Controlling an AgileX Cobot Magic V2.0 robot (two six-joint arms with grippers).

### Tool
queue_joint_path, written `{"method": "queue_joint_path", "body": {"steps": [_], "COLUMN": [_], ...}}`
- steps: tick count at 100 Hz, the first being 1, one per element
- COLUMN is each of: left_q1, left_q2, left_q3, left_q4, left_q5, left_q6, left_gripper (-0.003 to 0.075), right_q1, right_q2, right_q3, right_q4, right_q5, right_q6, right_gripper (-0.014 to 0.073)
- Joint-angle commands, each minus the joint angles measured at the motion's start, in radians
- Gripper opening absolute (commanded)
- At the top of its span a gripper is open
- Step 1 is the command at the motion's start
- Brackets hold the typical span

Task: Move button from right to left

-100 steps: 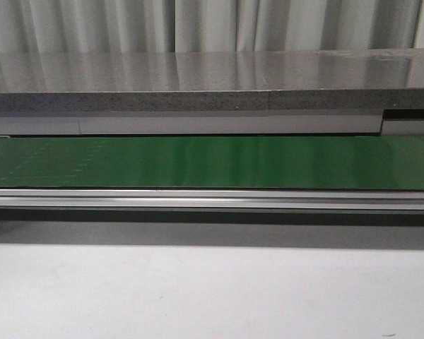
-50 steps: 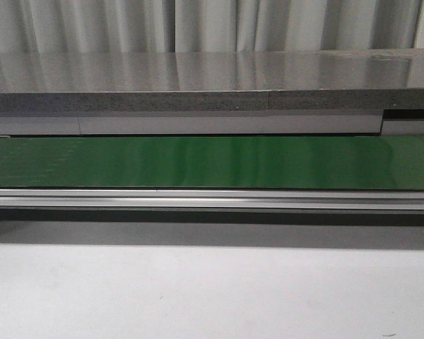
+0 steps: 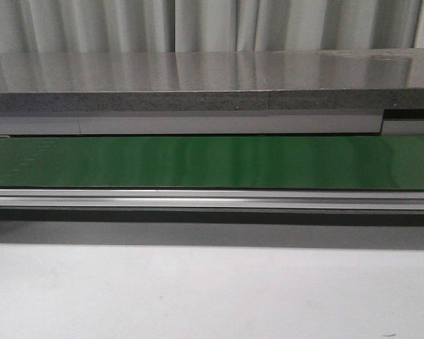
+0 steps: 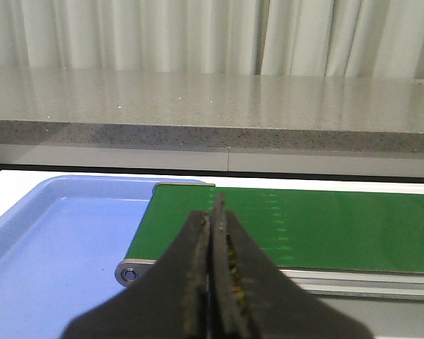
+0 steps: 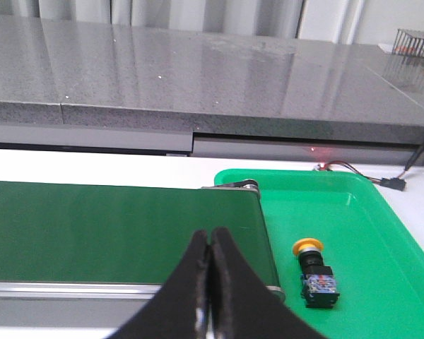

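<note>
The button lies on its side in the green tray, yellow cap toward the belt's far side, black body with coloured marks nearer me. It shows only in the right wrist view. My right gripper is shut and empty, over the near edge of the green belt, apart from the button. My left gripper is shut and empty, over the belt's other end beside the blue tray. In the front view the belt is bare and neither gripper shows.
A grey stone counter runs behind the belt, with curtains behind it. An aluminium rail edges the belt's near side. A wire and a red light sit behind the green tray. White tabletop lies in front.
</note>
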Motion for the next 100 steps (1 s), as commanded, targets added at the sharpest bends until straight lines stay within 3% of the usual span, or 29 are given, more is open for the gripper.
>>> {"method": "queue_joint_path", "body": {"steps": [1, 24, 51, 79, 100], "left_q1": [-0.007, -0.007, -0.007, -0.007, -0.007], "left_q2": [-0.029, -0.029, -0.029, -0.029, -0.029], "left_q3": [0.045, 0.045, 0.045, 0.045, 0.045], "left_q4": [0.000, 0.000, 0.000, 0.000, 0.000], "left_q5": [-0.088, -0.088, -0.088, -0.088, -0.088], "left_q6": [-0.014, -0.014, -0.014, -0.014, -0.014], "left_gripper": [-0.0020, -0.0020, -0.0020, -0.0020, -0.0020], "right_q1": [-0.005, -0.006, -0.019, -0.233, -0.383], "right_q2": [0.100, 0.333, 0.573, 0.775, 0.876], "right_q3": [-0.108, -0.270, -0.443, -0.591, -0.615], "right_q4": [-0.022, -0.025, -0.033, -0.008, 0.112], "right_q5": [-0.001, 0.063, 0.264, 0.371, 0.372], "right_q6": [-0.003, 0.014, 0.058, 0.052, -0.053], "right_gripper": [-0.0067, -0.0067, -0.0067, -0.0066, -0.0058]}}
